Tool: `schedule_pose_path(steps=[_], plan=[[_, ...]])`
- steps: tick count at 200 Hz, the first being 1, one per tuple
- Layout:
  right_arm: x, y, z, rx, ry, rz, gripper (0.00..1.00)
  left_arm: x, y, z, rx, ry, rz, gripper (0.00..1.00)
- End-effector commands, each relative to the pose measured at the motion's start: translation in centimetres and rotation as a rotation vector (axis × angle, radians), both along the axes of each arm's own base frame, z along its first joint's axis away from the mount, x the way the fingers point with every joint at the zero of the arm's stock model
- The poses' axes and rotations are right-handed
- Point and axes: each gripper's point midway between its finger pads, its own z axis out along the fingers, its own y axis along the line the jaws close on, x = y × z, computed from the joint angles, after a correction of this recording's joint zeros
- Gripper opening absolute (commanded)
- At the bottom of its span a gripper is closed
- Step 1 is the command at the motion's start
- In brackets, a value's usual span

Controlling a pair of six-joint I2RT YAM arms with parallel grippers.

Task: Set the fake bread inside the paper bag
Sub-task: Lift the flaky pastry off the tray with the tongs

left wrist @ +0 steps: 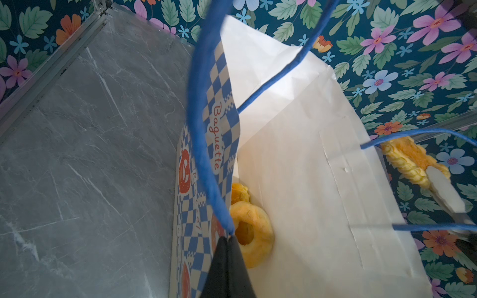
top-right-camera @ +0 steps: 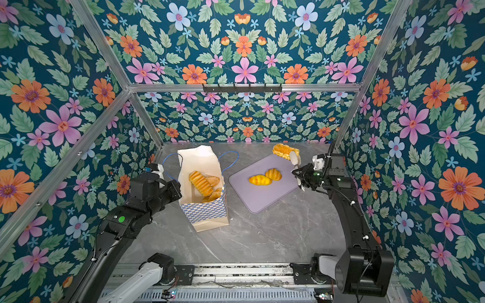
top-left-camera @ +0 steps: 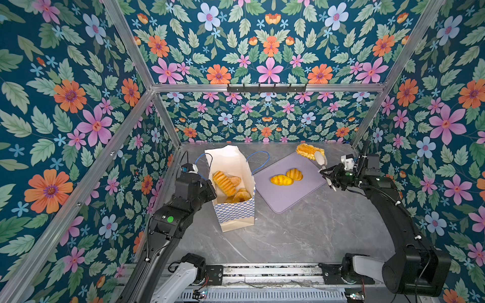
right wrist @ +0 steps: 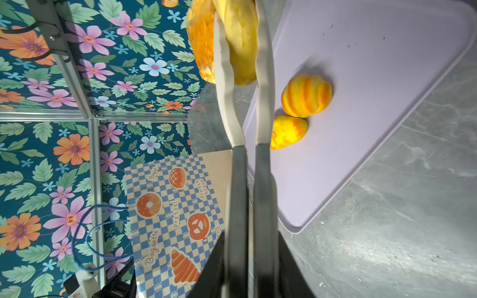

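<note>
Fake bread in the shape of a long ribbed roll point(top-left-camera: 305, 151) sat pinched at one end between the pale fingers point(right wrist: 222, 64) of the right claw point(top-left-camera: 319, 157), lifted near the far corner of the lavender tray point(top-left-camera: 288, 202). On that tray lay two more pieces side by side: a rounded striped bun point(top-left-camera: 294, 174) and a longer yellow bun point(top-left-camera: 281, 180). Across the grey marbled table point(top-left-camera: 301, 236), the left claw point(left wrist: 228, 240) had its black fingers pressed together on the blue cord handle point(left wrist: 201, 129) of the paper bag point(top-left-camera: 236, 212); in both top views that claw was hidden behind its own wrist at the bag's left edge. The bag stood upright just left of the tray, mouth open, checkered band above a plain base. Inside it rested a ribbed loaf point(top-left-camera: 224, 183) leaning across the opening, a ring-shaped piece point(left wrist: 251, 232) near the bottom, and other golden pieces too covered to tell apart.
</note>
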Motion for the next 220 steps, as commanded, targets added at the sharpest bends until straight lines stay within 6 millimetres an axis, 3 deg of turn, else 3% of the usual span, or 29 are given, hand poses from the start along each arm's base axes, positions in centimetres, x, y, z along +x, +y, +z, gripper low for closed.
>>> schedule_pose_path(steps=[1,107,220], plan=[[-0.4,0.3,1.9,-0.018,-0.051,0.012,0.23,0.2,-0.1,0.3,-0.001,-0.014,-0.002,0.03],[-2.9,2.0,10.0,-0.096,-0.241,0.045,0.24,0.0,0.0,0.6,-0.008,-0.022,0.0,0.03],[-4.4,2.1,13.4,-0.116,-0.337,0.064,0.24,0.2,-0.1,0.9,-0.014,-0.025,0.001,0.03]])
